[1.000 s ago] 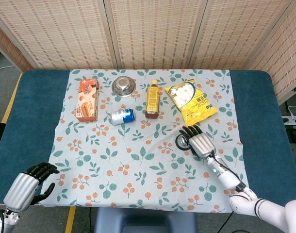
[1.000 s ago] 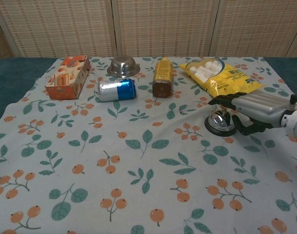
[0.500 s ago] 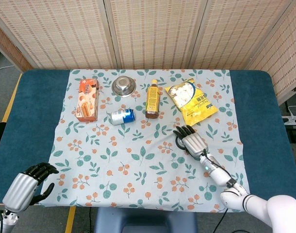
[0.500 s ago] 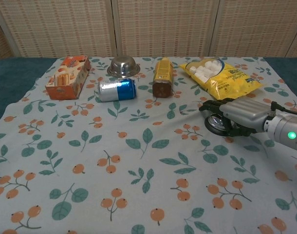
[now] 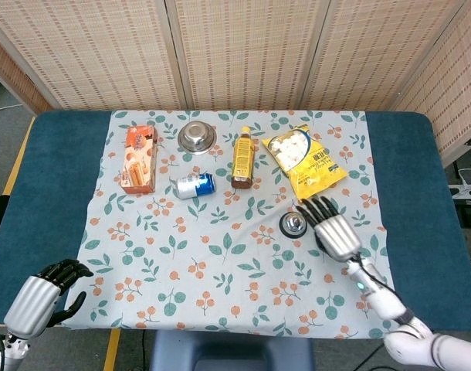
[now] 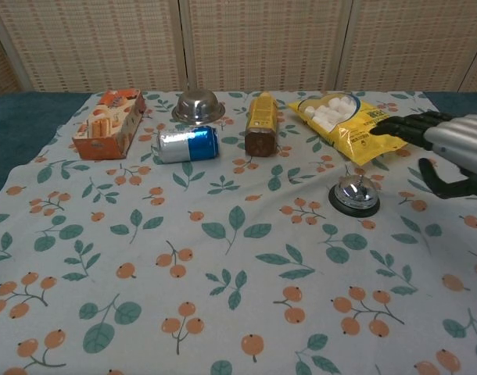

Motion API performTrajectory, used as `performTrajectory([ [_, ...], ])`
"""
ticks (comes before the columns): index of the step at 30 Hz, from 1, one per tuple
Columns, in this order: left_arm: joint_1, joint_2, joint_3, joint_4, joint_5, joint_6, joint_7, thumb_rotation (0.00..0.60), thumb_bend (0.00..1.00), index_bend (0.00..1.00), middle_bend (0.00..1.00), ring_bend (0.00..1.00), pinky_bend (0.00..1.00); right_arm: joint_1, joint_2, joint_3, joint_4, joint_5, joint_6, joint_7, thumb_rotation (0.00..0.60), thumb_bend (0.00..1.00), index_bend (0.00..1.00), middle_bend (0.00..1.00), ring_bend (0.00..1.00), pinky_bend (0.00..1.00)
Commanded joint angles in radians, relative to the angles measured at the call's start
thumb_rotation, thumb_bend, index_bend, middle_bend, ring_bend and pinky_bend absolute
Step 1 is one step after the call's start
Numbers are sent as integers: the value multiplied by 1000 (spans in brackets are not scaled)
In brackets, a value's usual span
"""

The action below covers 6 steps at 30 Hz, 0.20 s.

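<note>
1. The right hand (image 5: 333,229) has lifted off the small chrome desk bell on a black base (image 5: 293,225) and drawn back toward the right edge of the table. A moment ago it lay over the bell; now there is clear cloth between them.
2. Its fingers (image 6: 403,126) are spread apart and hold nothing, hovering near the lower tip of the yellow bag of white marshmallows (image 5: 304,161).
3. The bell stands uncovered on the leaf-and-berry patterned tablecloth (image 5: 220,286), right of centre and in the same spot as before, so the press looks finished rather than under way.
4. The left hand (image 5: 44,291) has not moved. It rests at the near left corner of the table, fingers curled in around nothing.
5. Along the far edge, nothing has shifted: orange biscuit box (image 5: 139,158), small steel bowl (image 5: 196,137), blue and silver can lying on its side (image 5: 194,185), amber bottle with a yellow label (image 5: 242,158).
</note>
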Motion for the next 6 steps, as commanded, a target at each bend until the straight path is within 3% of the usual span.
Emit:
performTrajectory([
  [1, 1, 0, 0, -1, -1, -1, 5, 600, 431, 346, 349, 258, 438, -166, 148, -92, -131, 23, 135, -129, 600, 826, 0, 0, 0, 17],
  [6, 0, -6, 5, 0, 12, -9, 35, 600, 431, 347, 350, 259, 438, -233, 222, -119, -215, 119, 107, -68, 600, 826, 0, 0, 0, 9],
])
